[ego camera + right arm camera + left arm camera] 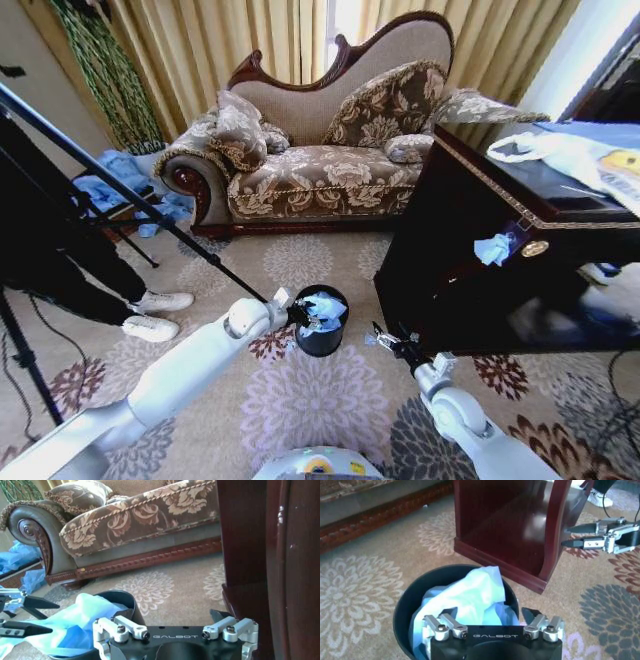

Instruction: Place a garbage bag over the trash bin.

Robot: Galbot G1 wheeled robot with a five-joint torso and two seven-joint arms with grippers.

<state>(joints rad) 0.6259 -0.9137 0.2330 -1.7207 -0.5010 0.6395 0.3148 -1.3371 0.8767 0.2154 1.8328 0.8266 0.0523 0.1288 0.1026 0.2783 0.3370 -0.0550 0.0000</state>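
Left gripper (490, 624) fingers spread, nothing held, poised just above rim of small black round trash bin (320, 335) on floral carpet (310, 400). Crumpled pale-blue translucent plastic garbage bag (470, 596) sits inside bin. Right gripper (385, 340) open, empty, just beside bin, near dark wooden cabinet (480, 260)

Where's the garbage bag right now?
In the head view the garbage bag sits bunched inside the trash bin on the carpet, just in front of the left gripper and left of the dark wooden cabinet.
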